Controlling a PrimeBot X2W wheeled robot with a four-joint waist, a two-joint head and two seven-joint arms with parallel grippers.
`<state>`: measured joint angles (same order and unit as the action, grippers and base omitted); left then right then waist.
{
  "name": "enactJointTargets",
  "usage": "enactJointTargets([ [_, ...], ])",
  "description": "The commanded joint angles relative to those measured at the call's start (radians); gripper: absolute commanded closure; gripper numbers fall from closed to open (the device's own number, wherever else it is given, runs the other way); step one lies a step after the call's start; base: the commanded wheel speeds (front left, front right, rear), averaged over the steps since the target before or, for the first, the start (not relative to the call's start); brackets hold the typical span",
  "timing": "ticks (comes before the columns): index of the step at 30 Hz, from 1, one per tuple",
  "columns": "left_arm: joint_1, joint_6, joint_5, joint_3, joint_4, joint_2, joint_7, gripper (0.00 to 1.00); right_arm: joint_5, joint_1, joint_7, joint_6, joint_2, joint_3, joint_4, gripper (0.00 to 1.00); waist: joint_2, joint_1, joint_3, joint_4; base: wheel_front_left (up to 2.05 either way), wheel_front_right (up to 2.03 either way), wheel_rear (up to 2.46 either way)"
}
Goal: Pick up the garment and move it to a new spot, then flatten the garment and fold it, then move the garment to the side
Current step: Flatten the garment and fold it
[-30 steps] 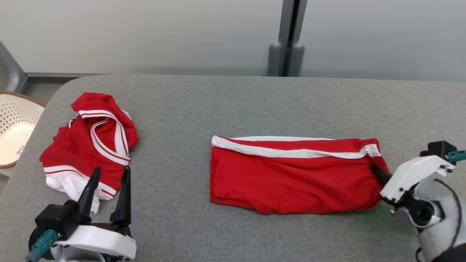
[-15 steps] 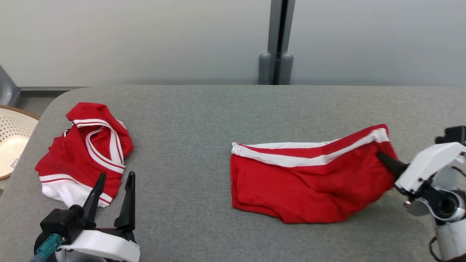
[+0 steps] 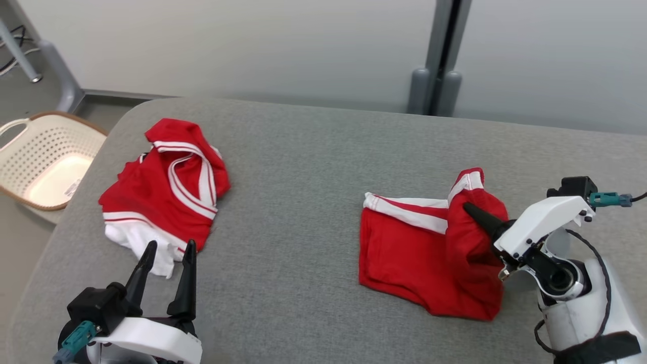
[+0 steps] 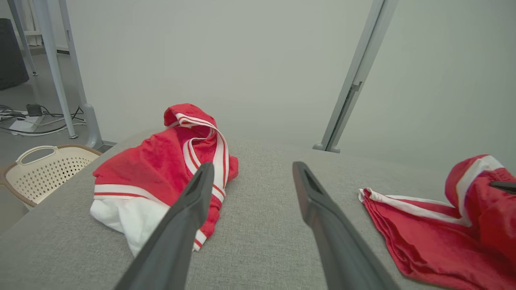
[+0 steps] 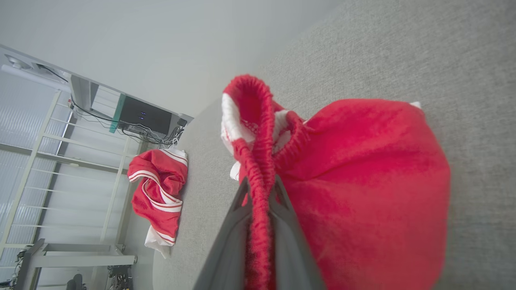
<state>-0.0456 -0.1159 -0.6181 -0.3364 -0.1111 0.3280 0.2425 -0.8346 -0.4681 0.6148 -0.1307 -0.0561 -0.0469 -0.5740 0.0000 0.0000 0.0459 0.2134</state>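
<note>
The garment (image 3: 404, 253), red shorts with a white side stripe, lies on the right half of the grey padded table (image 3: 303, 167). My right gripper (image 3: 467, 206) is shut on its elastic waistband and holds that end raised and doubled back over the rest. In the right wrist view the red waistband (image 5: 258, 133) runs pinched between the dark fingers (image 5: 236, 225) of the right gripper (image 5: 261, 185). My left gripper (image 3: 171, 246) stands open at the front left, holding nothing. In the left wrist view the left gripper (image 4: 252, 169) points across the table, with the garment (image 4: 423, 225) at the right.
A second, crumpled red-and-white garment (image 3: 167, 187) lies at the table's left, just beyond my left fingertips. A cream perforated basket (image 3: 30, 146) sits on the floor off the left edge. A grey post (image 3: 440, 55) stands against the wall behind the table.
My right gripper has lifted the garment's right end and carried it leftward over the rest, so the garment now lies shorter and bunched. The head camera has shifted. My left gripper stays open.
</note>
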Motion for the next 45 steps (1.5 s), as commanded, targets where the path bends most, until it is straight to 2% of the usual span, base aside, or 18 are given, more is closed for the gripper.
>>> enactJointTargets([
  [1, -0.016, 0.005, -0.005, -0.001, -0.007, -0.003, 0.003, 0.00, -0.008, -0.031, -0.030, 0.000, 0.003, 0.000, -0.041, 1.00, 0.0000, 0.0000, 0.018, 0.036, 0.00, 0.00, 0.00],
  [7, -0.032, 0.012, -0.006, -0.007, -0.024, -0.009, 0.006, 0.00, -0.122, -0.106, -0.117, 0.000, 0.004, 0.115, -0.178, 1.00, 0.0000, 0.0000, 0.040, 0.087, 0.00, 0.00, 0.00],
  [15, -0.044, 0.016, -0.005, -0.008, -0.039, -0.018, 0.011, 0.00, -0.205, -0.178, -0.195, 0.000, 0.004, 0.258, -0.312, 1.00, 0.0000, 0.0000, 0.051, 0.099, 0.00, 0.00, 0.00],
  [16, -0.045, 0.017, -0.006, -0.004, -0.043, -0.019, 0.013, 0.00, -0.223, -0.194, -0.209, 0.000, 0.005, 0.295, -0.338, 0.54, 0.0000, 0.0000, 0.050, 0.093, 0.00, 0.00, 0.00],
  [17, -0.046, 0.017, -0.006, -0.002, -0.045, -0.018, 0.014, 0.00, -0.234, -0.200, -0.216, 0.000, 0.005, 0.313, -0.345, 0.00, 0.0000, 0.0000, 0.050, 0.089, 0.00, 0.00, 0.00],
  [23, -0.036, 0.017, -0.007, 0.006, -0.052, -0.013, 0.016, 0.00, -0.270, -0.214, -0.248, 0.000, 0.004, 0.403, -0.338, 0.00, 0.0000, 0.0000, 0.030, 0.037, 0.00, 0.00, 0.00],
  [26, -0.027, 0.013, -0.006, 0.008, -0.051, -0.013, 0.016, 0.00, -0.251, -0.213, -0.277, 0.000, 0.002, 0.424, -0.307, 0.00, 0.0000, 0.0000, 0.017, 0.001, 0.00, 0.00, 0.00],
  [29, -0.019, 0.009, -0.003, 0.012, -0.047, -0.011, 0.017, 0.00, -0.239, -0.192, -0.323, 0.000, -0.023, 0.429, -0.226, 0.00, 0.0000, 0.0000, 0.003, -0.035, 0.00, 0.00, 0.00],
  [38, 0.007, -0.008, 0.003, 0.042, -0.023, 0.008, 0.021, 0.00, -0.101, -0.078, -0.528, 0.000, -0.180, 0.470, 0.087, 0.00, 0.0000, 0.0000, -0.024, -0.142, 0.00, 0.00, 0.00],
  [42, 0.015, -0.014, 0.011, 0.059, -0.010, 0.022, 0.021, 0.00, 0.003, -0.021, -0.634, 0.000, -0.218, 0.476, 0.199, 0.00, 0.0000, 0.0000, -0.032, -0.186, 0.00, 0.00, 0.00],
  [45, 0.017, -0.023, 0.015, 0.072, -0.006, 0.028, 0.021, 0.00, 0.069, 0.040, -0.709, 0.000, -0.224, 0.461, 0.254, 0.00, 0.0000, 0.0000, -0.040, -0.213, 0.00, 0.00, 0.00],
])
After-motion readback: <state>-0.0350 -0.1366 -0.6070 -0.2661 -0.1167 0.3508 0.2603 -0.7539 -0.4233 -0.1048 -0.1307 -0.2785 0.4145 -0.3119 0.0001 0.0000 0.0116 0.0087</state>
